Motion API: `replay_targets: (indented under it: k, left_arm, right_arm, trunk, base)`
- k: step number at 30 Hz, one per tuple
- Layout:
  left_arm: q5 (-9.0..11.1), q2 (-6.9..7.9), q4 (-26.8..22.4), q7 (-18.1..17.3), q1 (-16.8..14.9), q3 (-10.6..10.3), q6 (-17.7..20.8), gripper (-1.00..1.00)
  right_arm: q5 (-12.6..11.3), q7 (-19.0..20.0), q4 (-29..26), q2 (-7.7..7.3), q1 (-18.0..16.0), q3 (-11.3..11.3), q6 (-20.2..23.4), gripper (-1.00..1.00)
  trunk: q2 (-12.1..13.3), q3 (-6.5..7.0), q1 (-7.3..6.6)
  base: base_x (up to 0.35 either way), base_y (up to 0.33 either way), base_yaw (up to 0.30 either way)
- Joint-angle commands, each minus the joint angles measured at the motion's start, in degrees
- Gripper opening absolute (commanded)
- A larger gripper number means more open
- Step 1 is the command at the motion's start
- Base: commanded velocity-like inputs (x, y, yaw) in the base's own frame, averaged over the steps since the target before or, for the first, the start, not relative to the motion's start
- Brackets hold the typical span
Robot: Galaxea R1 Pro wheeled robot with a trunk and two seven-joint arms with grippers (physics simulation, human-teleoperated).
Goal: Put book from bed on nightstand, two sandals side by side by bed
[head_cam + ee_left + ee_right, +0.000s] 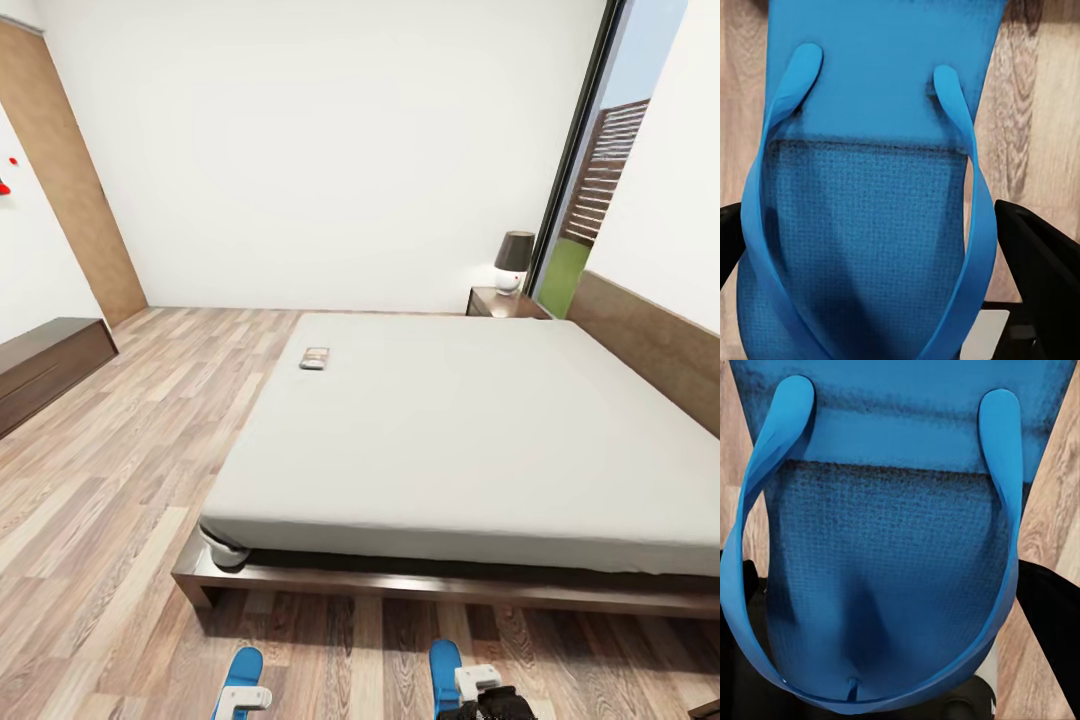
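1. The bed (pixel 470 440) has bare floor (pixel 330 640) along its foot, so I'd set both sandals down there, parallel and close.
2. Left sandal (pixel 870 187) sits between the left gripper (pixel 881 247)'s spread fingers; right sandal (pixel 889 555) likewise in the right gripper (pixel 881 622). Can't tell if either's clamped.
3. The book (pixel 314 358) is on the mattress; its lettering's too small to read.

Your head cam looks down over the bed (pixel 450 430); both wrist cams sit tight above sandals on plank floor (pixel 120 520).

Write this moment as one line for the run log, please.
left tool: around left sandal | right tool: around right sandal | book: on bed
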Motion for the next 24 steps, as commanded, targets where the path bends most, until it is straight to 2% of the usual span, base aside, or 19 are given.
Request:
replay_targets:
  k: [1, 7, 14, 24]
  left_arm:
    - [-0.68, -0.02, 0.01, 0.23, -0.03, 0.45, -0.14, -1.0]
    - [-0.68, -0.02, 0.01, 0.3, -0.03, 0.45, -0.23, -1.0]
    - [-0.68, -0.02, 0.01, 0.31, -0.03, 0.45, -0.27, -1.0]
    - [-0.68, -0.02, 0.01, 0.31, -0.03, 0.45, -0.11, -1.0]
  right_arm:
    - [0.55, 0.35, -1.63, 0.0, 0.09, 0.05, 1.39, -1.0]
    - [0.55, 0.39, -5.35, 0.03, 0.32, 0.16, 5.25, -1.0]
    - [0.55, 0.54, -6.5, 0.04, 0.35, 0.23, 6.23, -1.0]
    - [0.55, 1.72, -11.61, -0.12, 1.88, 0.14, 9.14, -1.0]
  trunk:
    - [-0.45, -0.24, 0.22]
    - [-2.85, -1.32, 1.54]
    - [-5.66, -2.57, 3.08]
    - [-9.67, -4.37, 5.28]
  base:
    - [0.0, 0.0, 0.0]
    - [0.0, 0.0, 0.0]
    - [0.0, 0.0, 0.0]
    - [0.0, 0.0, 0.0]
